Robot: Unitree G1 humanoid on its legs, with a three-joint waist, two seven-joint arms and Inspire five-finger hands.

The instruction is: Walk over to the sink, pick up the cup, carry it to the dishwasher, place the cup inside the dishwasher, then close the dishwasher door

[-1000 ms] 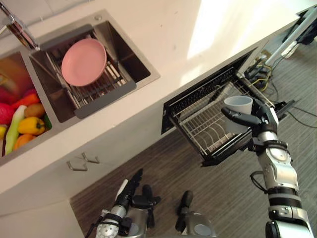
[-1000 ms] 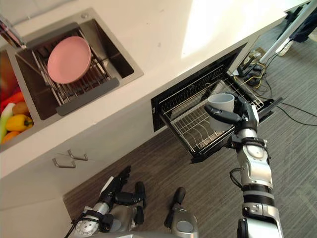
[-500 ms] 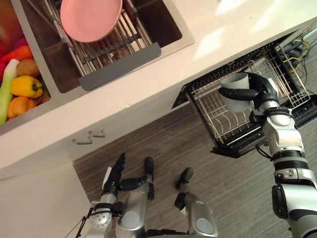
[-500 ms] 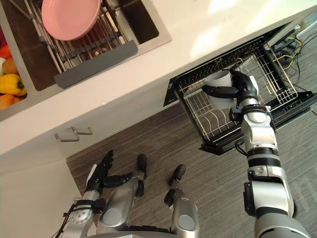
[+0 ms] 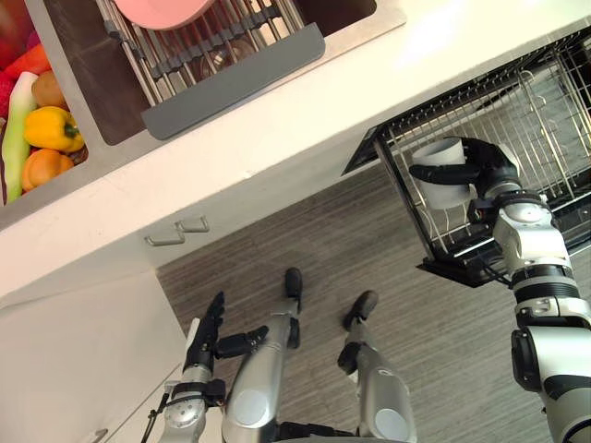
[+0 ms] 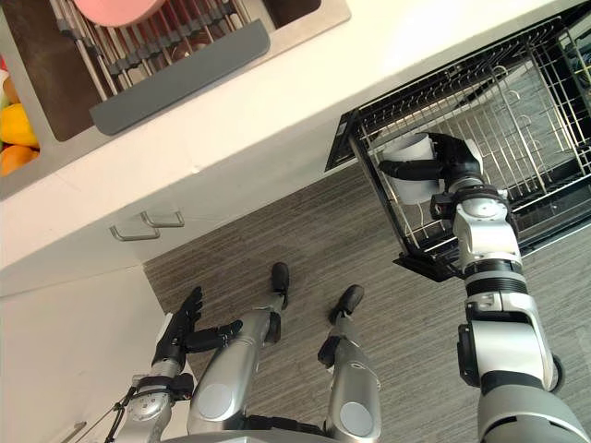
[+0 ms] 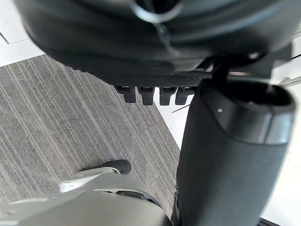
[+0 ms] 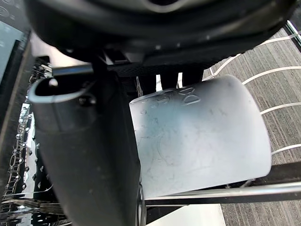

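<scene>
cup, plain pale grey with faint scuffs, is held tilted in the right hand, whose thumb and fingers wrap round its middle, over the front corner of the pulled-out dishwasher rack. its base seems just above the wires, though contact is hard to judge. left hand hangs low, fingers straight. the pink plate in the sink is cut off.

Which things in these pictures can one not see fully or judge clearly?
Whether the cup touches the rack: eye views, hidden by the right hand and the cup itself.
The pink plate: eye views, cut off by the top edge.
The rack's far end: cut off by the right edge.
</scene>
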